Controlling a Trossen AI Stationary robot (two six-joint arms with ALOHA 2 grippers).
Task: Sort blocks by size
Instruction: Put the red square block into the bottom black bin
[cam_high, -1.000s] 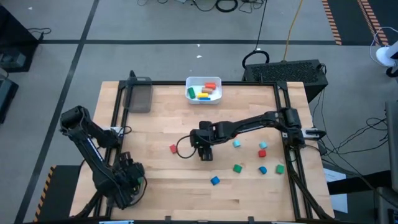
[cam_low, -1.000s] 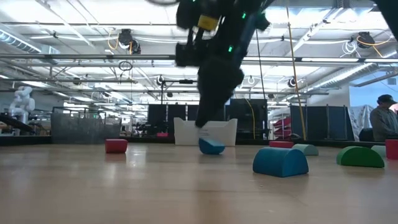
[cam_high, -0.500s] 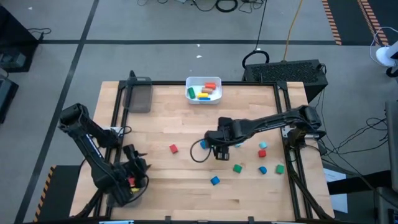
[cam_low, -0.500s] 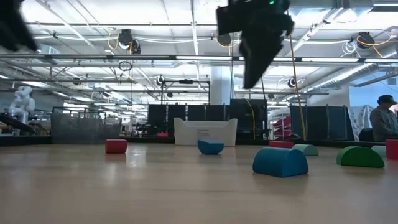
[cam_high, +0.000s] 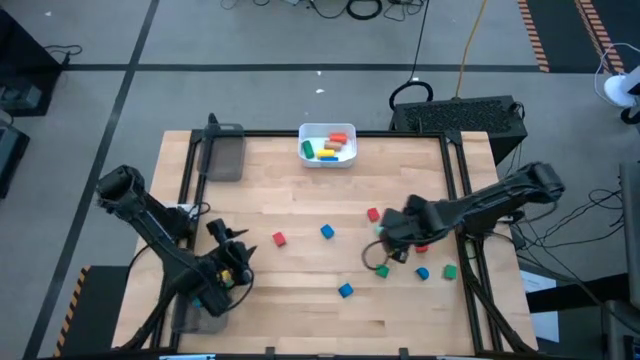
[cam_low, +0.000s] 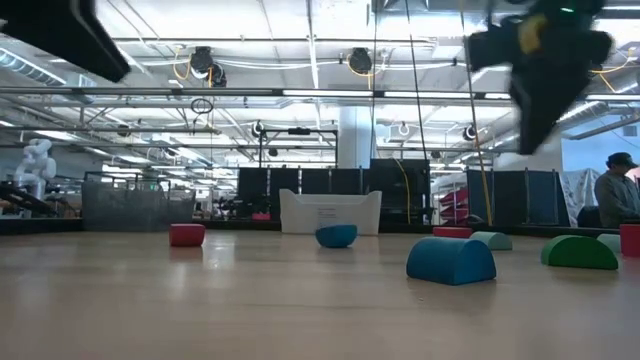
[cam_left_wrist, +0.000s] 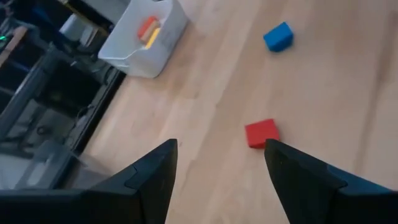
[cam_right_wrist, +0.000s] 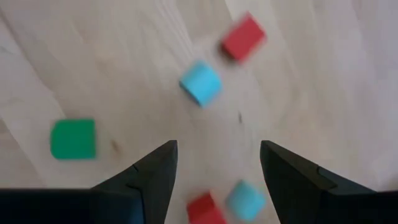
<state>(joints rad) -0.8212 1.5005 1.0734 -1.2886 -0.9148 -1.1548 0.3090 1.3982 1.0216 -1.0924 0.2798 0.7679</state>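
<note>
Blocks lie scattered on the counter (cam_high: 300, 190): we see a red block (cam_high: 279, 238) and a blue block (cam_high: 327, 232) near the middle, further pieces toward the right edge, and several inside the white bin (cam_high: 328, 145) at the far edge. Right hand (cam_high: 385, 243), fingers spread and empty, hangs above the right-side cluster. Left hand (cam_high: 222, 232), also spread and empty, hovers near the front-left corner.

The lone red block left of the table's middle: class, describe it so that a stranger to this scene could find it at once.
Start at the white bin on the table's far edge and come toward the near side, slightly left. A small red block lies alone on bare wood, with a blue block to its right. The other red blocks sit farther right, among the cluster by the right gripper.
</note>
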